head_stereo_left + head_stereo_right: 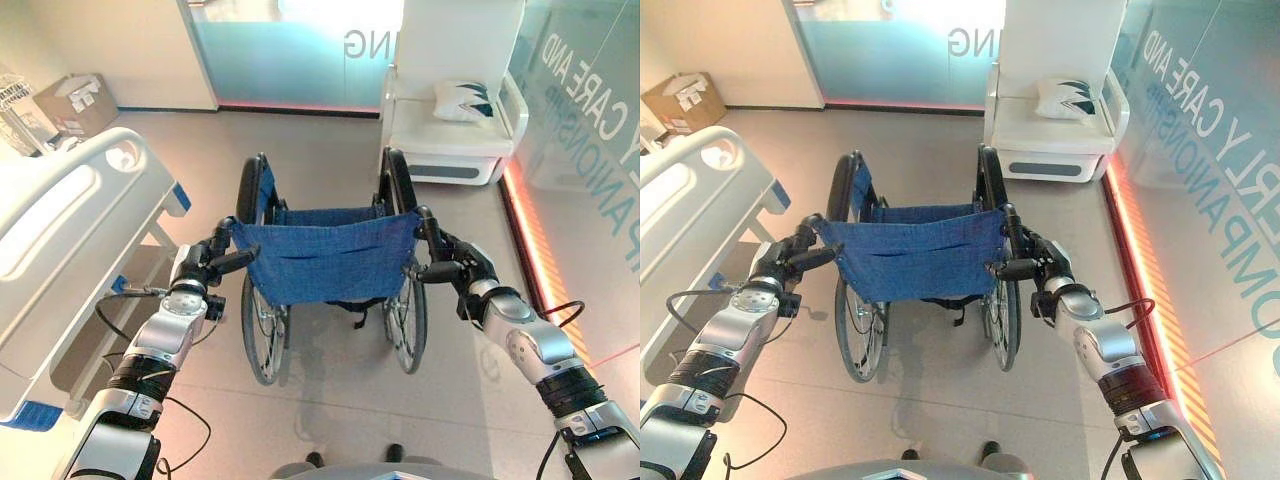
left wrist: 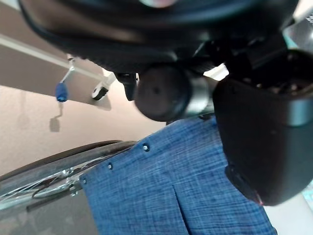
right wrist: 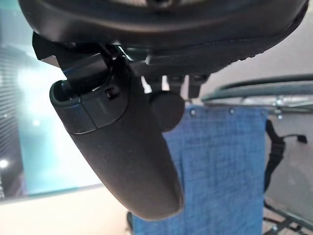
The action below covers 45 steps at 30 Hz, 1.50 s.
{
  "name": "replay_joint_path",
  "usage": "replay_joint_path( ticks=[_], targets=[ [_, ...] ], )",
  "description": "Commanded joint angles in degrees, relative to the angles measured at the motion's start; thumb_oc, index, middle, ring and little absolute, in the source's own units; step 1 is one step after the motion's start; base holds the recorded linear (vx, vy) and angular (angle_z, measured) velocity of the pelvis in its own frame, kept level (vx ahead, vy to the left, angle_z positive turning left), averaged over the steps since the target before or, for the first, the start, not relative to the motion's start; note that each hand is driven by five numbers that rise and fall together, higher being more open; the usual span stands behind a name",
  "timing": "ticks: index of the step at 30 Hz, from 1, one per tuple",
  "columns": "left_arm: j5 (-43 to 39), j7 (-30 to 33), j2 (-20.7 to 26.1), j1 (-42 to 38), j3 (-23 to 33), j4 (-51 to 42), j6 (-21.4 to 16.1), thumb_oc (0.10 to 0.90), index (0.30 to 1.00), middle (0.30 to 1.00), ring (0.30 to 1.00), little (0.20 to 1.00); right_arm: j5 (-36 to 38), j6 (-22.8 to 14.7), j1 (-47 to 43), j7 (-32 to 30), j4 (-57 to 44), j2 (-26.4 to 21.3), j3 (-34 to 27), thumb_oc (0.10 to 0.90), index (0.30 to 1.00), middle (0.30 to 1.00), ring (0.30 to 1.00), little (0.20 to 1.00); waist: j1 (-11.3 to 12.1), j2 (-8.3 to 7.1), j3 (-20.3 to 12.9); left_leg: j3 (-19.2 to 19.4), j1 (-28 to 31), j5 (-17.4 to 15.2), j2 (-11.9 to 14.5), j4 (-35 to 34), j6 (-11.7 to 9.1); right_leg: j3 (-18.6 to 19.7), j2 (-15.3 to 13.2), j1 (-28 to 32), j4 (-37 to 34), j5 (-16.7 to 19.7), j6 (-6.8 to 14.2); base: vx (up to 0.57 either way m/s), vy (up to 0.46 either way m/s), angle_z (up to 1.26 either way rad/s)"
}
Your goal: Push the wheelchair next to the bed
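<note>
A wheelchair (image 1: pixel 325 262) with a blue fabric back and black wheels stands on the floor straight ahead of me, its back towards me. My left hand (image 1: pixel 203 264) is open at the left push handle (image 1: pixel 236 260); the handle's round end (image 2: pixel 157 93) sits right by the palm. On the other side, my right hand (image 1: pixel 458 266) is open at the right push handle (image 1: pixel 428 270). The white hospital bed (image 1: pixel 70 235), with rails and blue corner pieces, lies to the left of the wheelchair, a short gap between them.
A white armchair (image 1: pixel 450 100) holding a patterned cushion (image 1: pixel 462 100) stands ahead on the right, beside a glass wall with an orange floor strip (image 1: pixel 535 250). Cardboard boxes (image 1: pixel 75 103) sit at the far left. Open floor lies ahead of the wheelchair.
</note>
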Motion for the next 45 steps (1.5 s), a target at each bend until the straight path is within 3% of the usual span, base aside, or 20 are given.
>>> replay_joint_path(
  ticks=[1, 8, 21, 40, 41, 42, 43, 45],
  targets=[
    [-0.8, 0.09, -0.87, -6.2, -4.21, 4.12, -1.92, 0.8, 0.9, 0.9, 0.9, 0.9, 5.71, -8.67, -10.34, -3.16, -0.29, 1.49, -1.56, 0.8, 0.9, 0.9, 0.9, 0.9, -0.44, -1.58, -3.05, 0.57, -1.17, -3.55, -4.22, 0.2, 0.18, -1.2, 0.44, 0.55, 2.08, -2.89, 2.15, 0.0, 0.0, 0.0],
    [-1.59, -0.49, -1.04, -6.22, -4.76, 4.74, -1.99, 0.8, 0.9, 0.9, 0.9, 0.9, 10.37, -11.38, -10.46, -6.67, -1.18, 2.87, -3.56, 0.8, 0.9, 0.9, 0.9, 0.9, -0.27, -1.45, -2.99, 0.46, -1.04, -3.66, -4.26, 0.2, 0.24, -1.72, 0.16, 0.55, 2.74, -3.14, 2.28, 0.0, 0.001, 0.02],
    [-0.78, -0.09, -1.02, -7.25, -5.43, 4.22, -3.9, 0.8, 0.9, 0.9, 0.9, 0.9, 10.14, -9.6, -12.16, -5.14, -0.45, 1.72, -2.99, 0.8, 0.9, 0.9, 0.9, 0.9, 0.06, -1.78, -3.34, 0.07, -1.1, -3.66, -4.39, 0.2, 0.41, -1.88, -0.08, 0.36, 3.46, -3.4, 2.37, 0.0, 0.0, 0.01],
    [-1.35, -1.3, -1.78, -7.38, -5.28, -0.43, -6.35, 0.8, 0.9, 0.9, 0.9, 0.9, 3.55, -10.66, -11.42, 7.77, -4.7, 1.73, -0.65, 0.8, 0.9, 0.9, 0.9, 0.9, 0.19, -1.85, -3.38, -0.48, -1.18, -3.71, -4.87, 0.2, 0.62, -1.44, -0.14, 0.12, 3.56, -3.24, 2.54, 0.0, 0.0, 0.0],
    [-2.13, -1.95, -2.06, -7.21, -5.21, -0.75, -6.34, 0.736, 0.804, 0.804, 0.804, 0.804, 2.89, -11.08, -11.27, 8.54, -5.25, 1.78, -0.5, 0.568, 0.552, 0.552, 0.552, 0.552, 0.21, -1.86, -3.41, -0.55, -1.24, -3.73, -4.91, 0.2, 0.64, -1.41, -0.14, 0.11, 3.44, -3.18, 2.58, 0.02, 0.007, 0.03],
    [-3.55, -2.65, -2.29, -7.1, -5.11, -1.11, -6.19, 0.638, 0.658, 0.658, 0.658, 0.658, 2.47, -11.54, -11.31, 9.27, -5.66, 1.71, -0.39, 0.4, 0.3, 0.3, 0.3, 0.3, 0.24, -1.84, -3.43, -0.63, -1.27, -3.73, -4.95, 0.2, 0.67, -1.37, -0.15, 0.05, 3.43, -3.15, 2.6, 0.02, 0.006, 0.04],
    [-3.56, -2.64, -2.28, -7.1, -5.11, -1.11, -6.18, 0.59, 0.585, 0.585, 0.585, 0.585, 2.47, -11.54, -11.31, 9.28, -5.66, 1.71, -0.38, 0.4, 0.3, 0.3, 0.3, 0.3, 0.24, -1.83, -3.44, -0.62, -1.27, -3.73, -4.95, 0.2, 0.67, -1.36, -0.15, 0.05, 3.43, -3.15, 2.6, 0.0, 0.0, 0.0],
    [-6.21, -3.93, -3.24, -6.63, -4.97, -1.67, -5.96, 0.447, 0.371, 0.371, 0.371, 0.371, 1.68, -12.73, -11.35, 10.52, -6.44, 1.94, -0.18, 0.4, 0.3, 0.3, 0.3, 0.3, 0.35, -1.72, -3.27, -0.71, -1.29, -3.76, -4.97, 0.2, 0.74, -1.36, -0.22, -0.04, 3.53, -3.14, 2.66, 0.0, 0.0, 0.0]
  ],
)
